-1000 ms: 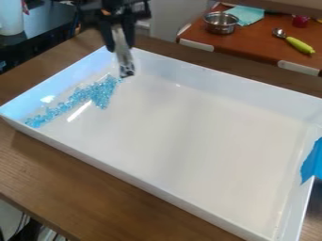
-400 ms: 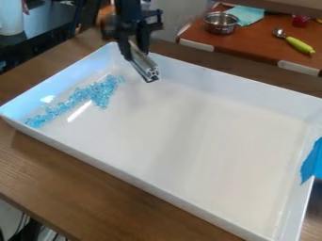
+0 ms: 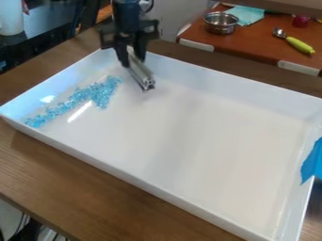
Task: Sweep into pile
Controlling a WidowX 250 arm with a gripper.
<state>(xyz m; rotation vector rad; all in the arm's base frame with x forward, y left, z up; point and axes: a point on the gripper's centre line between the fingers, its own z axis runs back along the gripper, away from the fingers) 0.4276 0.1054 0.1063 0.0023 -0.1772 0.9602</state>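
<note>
The arm [image 3: 127, 13] hangs from the top edge, gripper [image 3: 132, 62] pointing down, fingers slightly apart.

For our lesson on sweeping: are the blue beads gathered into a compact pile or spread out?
Spread out: the blue beads lie in a long, uneven band near one end of the white tray.

Tray [image 3: 207, 146] middle open, raised walls [image 3: 213, 79] around

The tray [image 3: 207, 150] is cut off at the right and bottom edges, the blue sheet [image 3: 312, 162] at the right; the claw [image 3: 132, 62] obscures the upper end of the metal bar [image 3: 142, 76]; individual blue beads [image 3: 99, 94] are too small to count.
</note>
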